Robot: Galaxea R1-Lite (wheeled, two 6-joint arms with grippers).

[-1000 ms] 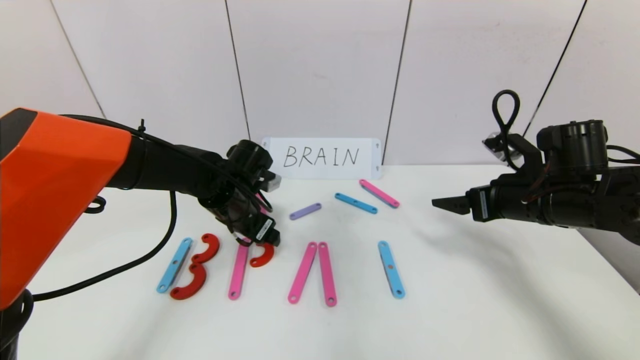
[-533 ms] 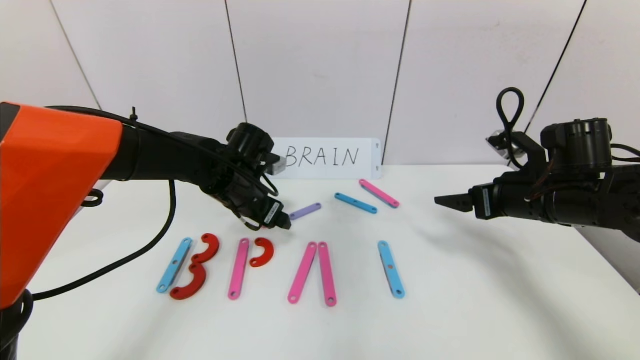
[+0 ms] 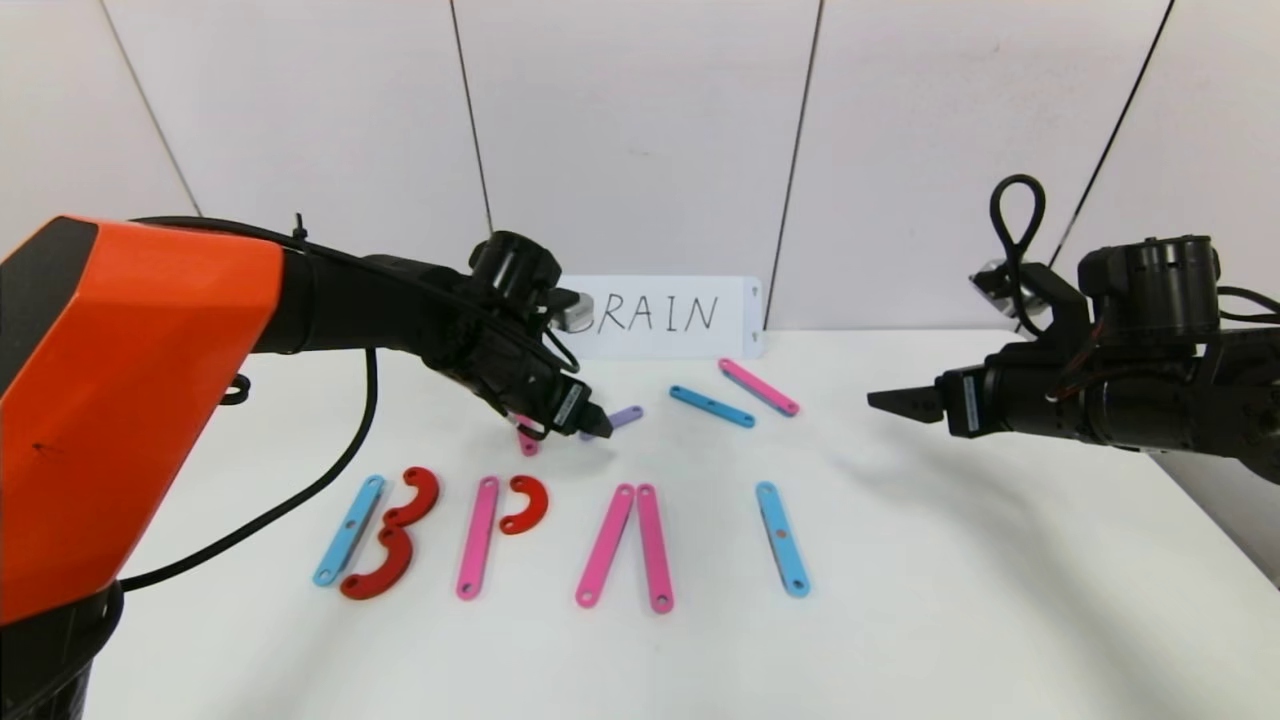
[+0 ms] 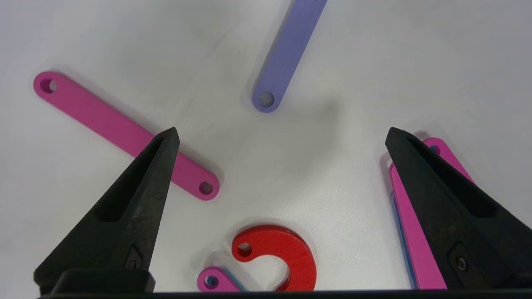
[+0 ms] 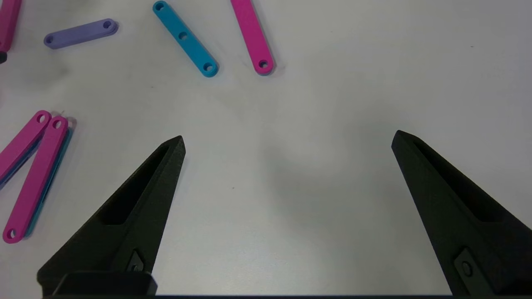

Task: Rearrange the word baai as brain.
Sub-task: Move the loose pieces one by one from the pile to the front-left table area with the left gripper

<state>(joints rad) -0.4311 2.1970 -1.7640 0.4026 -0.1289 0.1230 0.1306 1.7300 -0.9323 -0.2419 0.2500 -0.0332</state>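
Plastic letters lie in a row on the white table: a blue bar (image 3: 349, 530) with two red curves (image 3: 392, 535) as B, a pink bar (image 3: 477, 537) with a red curve (image 3: 526, 503) (image 4: 277, 257), two pink bars (image 3: 630, 545) as an A without crossbar, and a blue bar (image 3: 782, 538) as I. My left gripper (image 3: 597, 427) (image 4: 282, 137) is open and empty, just above the table beside the loose purple bar (image 3: 618, 419) (image 4: 286, 54). A loose pink bar (image 4: 124, 133) lies under it. My right gripper (image 3: 885, 403) (image 5: 286, 141) hangs open and empty at the right.
A loose blue bar (image 3: 711, 406) (image 5: 185, 38) and a loose pink bar (image 3: 759, 386) (image 5: 252, 35) lie behind the row. A white card with handwritten BRAIN (image 3: 660, 315) stands against the back wall, partly hidden by my left arm.
My left gripper has left the red curve of the second letter and moved back and to the right, to the purple bar. The right arm has barely moved.
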